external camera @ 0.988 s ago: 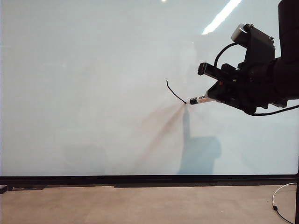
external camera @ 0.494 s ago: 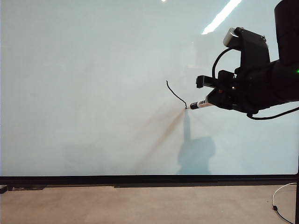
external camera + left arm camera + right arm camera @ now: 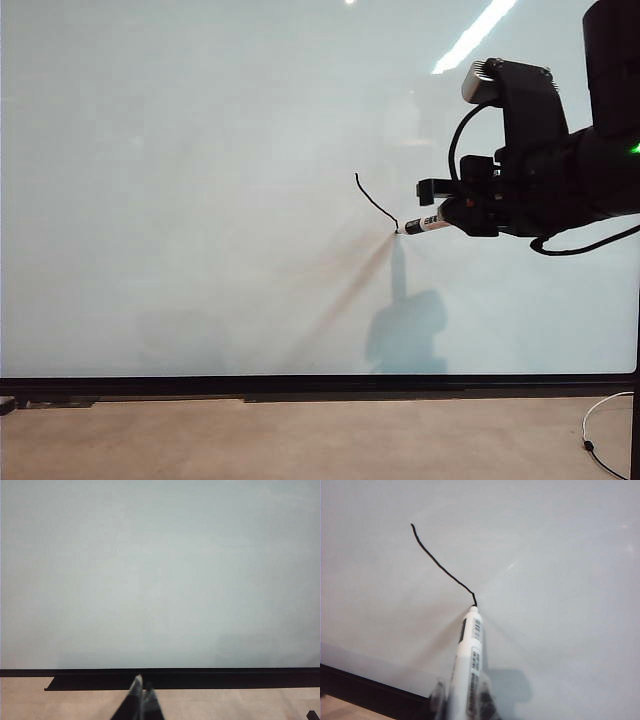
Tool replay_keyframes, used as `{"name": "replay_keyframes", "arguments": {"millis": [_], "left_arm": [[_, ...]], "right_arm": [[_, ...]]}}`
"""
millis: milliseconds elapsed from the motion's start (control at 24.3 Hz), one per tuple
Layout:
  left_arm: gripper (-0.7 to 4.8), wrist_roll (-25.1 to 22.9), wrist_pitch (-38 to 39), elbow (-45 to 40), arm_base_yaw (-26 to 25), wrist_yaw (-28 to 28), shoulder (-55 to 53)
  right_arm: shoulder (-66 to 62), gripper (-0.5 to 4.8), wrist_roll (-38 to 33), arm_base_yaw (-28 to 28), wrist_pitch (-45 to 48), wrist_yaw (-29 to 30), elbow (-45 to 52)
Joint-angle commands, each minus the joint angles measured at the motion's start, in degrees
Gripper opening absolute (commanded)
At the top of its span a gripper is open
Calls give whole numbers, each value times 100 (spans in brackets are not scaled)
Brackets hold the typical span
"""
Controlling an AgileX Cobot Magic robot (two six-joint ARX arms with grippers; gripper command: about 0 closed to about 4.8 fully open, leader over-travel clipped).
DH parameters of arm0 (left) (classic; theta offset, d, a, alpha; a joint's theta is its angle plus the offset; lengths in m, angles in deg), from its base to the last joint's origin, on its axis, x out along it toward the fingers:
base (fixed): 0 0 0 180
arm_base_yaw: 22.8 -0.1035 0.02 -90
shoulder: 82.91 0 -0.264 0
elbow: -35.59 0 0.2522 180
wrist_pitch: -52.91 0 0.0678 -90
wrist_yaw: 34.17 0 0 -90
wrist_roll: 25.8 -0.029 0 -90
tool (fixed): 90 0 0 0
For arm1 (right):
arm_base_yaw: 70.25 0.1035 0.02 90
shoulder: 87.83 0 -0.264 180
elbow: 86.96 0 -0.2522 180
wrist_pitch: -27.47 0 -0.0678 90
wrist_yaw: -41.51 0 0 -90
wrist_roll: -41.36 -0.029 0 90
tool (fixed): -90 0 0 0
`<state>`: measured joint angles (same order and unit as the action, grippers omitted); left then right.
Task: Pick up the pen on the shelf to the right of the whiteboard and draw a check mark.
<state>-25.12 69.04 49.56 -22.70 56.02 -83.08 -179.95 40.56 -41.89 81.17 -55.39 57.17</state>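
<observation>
The whiteboard (image 3: 200, 180) fills the exterior view. A short black stroke (image 3: 375, 203) of the check mark runs down to the right on it. My right gripper (image 3: 450, 215) is shut on the pen (image 3: 425, 224), whose tip touches the stroke's lower end. The right wrist view shows the pen (image 3: 469, 660), white with black printing, clamped in the right gripper (image 3: 465, 700), its tip at the end of the stroke (image 3: 440, 565). My left gripper (image 3: 141, 692) is shut and empty, low before the board's black lower frame (image 3: 200, 677).
A black frame edge (image 3: 320, 385) runs along the board's bottom above a tan floor (image 3: 300, 440). A thin white cable (image 3: 595, 430) lies at the lower right beside a black post (image 3: 636, 420). The pen arm casts a shadow (image 3: 410, 330) on the board.
The right wrist has rolled, bringing its camera housing more upright. The pen tip moved a little down, extending the stroke's lower end. The left gripper's earlier state is not shown.
</observation>
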Motion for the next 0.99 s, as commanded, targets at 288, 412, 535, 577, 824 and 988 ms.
{"name": "replay_keyframes", "arguments": {"millis": [288, 412, 535, 577, 824, 988], "left_arm": [[-4, -24, -72, 17, 2, 2, -2], [-4, -24, -70, 15, 2, 2, -2], [-4, -24, -72, 17, 2, 2, -2], [-4, -24, -72, 17, 2, 2, -2], [-4, -24, -72, 15, 2, 2, -2], [-5, -24, -72, 15, 2, 2, -2]], "right_arm": [[46, -9, 616, 2, -122, -186, -240], [140, -9, 699, 2, -151, -245, -238], [339, -9, 828, 2, -286, -339, -236], [411, -9, 855, 2, -356, -369, -236], [761, -9, 1143, 2, -645, -509, -236], [870, -9, 1213, 2, -728, -636, -236]]}}
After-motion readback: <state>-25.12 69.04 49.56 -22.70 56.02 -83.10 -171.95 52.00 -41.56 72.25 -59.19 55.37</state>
